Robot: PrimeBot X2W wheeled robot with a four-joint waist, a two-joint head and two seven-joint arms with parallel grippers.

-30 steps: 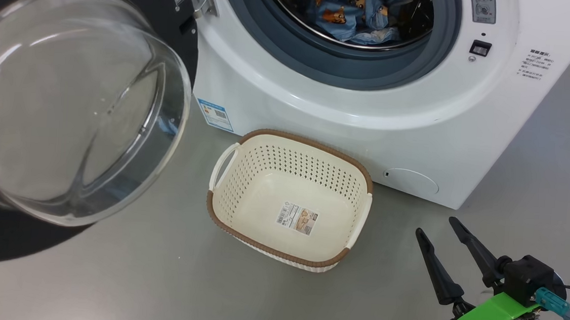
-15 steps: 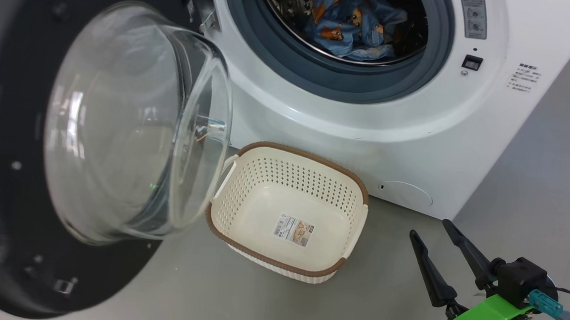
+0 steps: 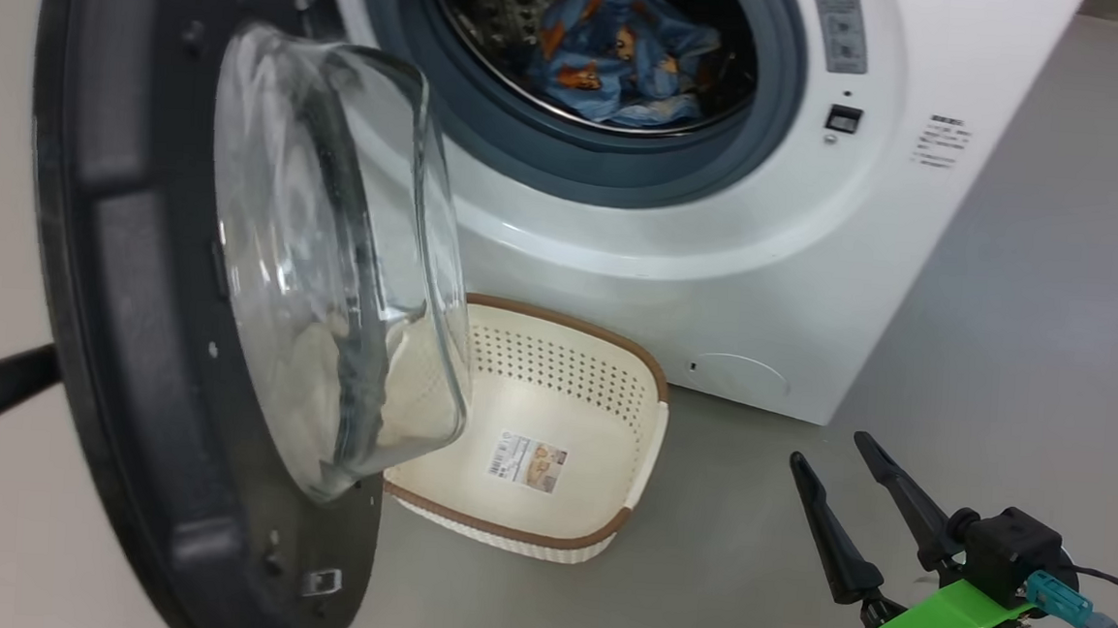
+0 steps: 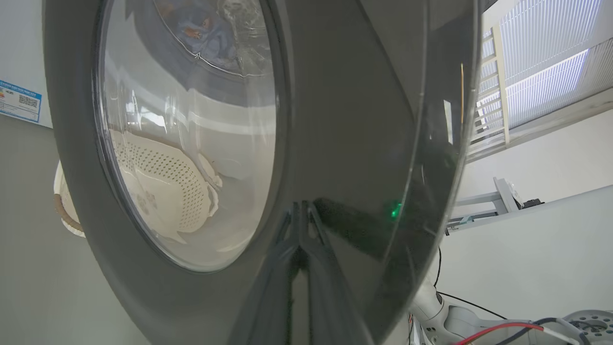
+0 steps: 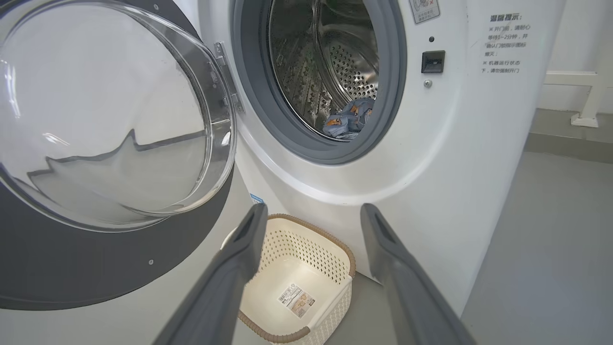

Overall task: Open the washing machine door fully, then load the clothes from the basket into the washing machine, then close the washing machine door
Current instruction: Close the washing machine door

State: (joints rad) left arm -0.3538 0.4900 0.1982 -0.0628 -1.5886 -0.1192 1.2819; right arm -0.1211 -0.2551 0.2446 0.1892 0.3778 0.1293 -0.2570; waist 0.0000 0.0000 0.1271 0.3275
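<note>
Head view: clothes (image 3: 623, 56) in the drum (image 3: 480, 18), basket (image 3: 555, 539) empty, washing machine door (image 3: 131, 327) half open. Left claw (image 4: 301, 225) clenched, tips against the door's black rim; right claw (image 3: 827, 447) released, empty. Push steadily until latched.

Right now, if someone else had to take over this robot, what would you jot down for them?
The left gripper is shut and holds nothing, tips against the black outer face of the washing machine door.
The right gripper is open and empty, low to the right of the basket.
The clothes lie in the washing machine; the basket sits empty on the floor in front of it.
Done: loading. Left: the door stands part-way open; push it shut, probably with the left gripper.
</note>
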